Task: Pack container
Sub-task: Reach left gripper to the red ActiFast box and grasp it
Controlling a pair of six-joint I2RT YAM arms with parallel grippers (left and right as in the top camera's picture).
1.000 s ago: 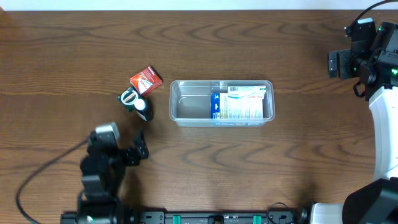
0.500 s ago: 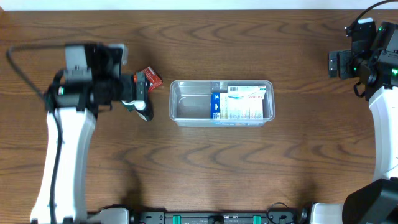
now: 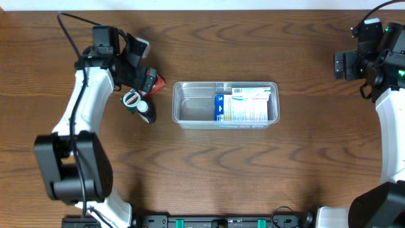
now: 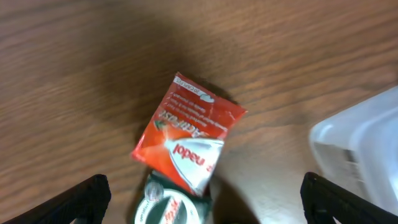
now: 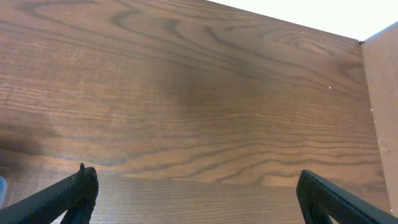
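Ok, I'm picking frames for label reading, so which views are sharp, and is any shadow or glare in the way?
Overhead: evenly lit, sharp. Left wrist: slightly soft, a dark shadow on the table above the red packet, the container corner pale and blurred. Right wrist: crisp wood grain, faint shadow patch, blown-out white strip at top right.

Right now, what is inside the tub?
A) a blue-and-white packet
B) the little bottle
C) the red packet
A: the blue-and-white packet lies in the right part of the tub, while the red packet and the bottle lie outside it.
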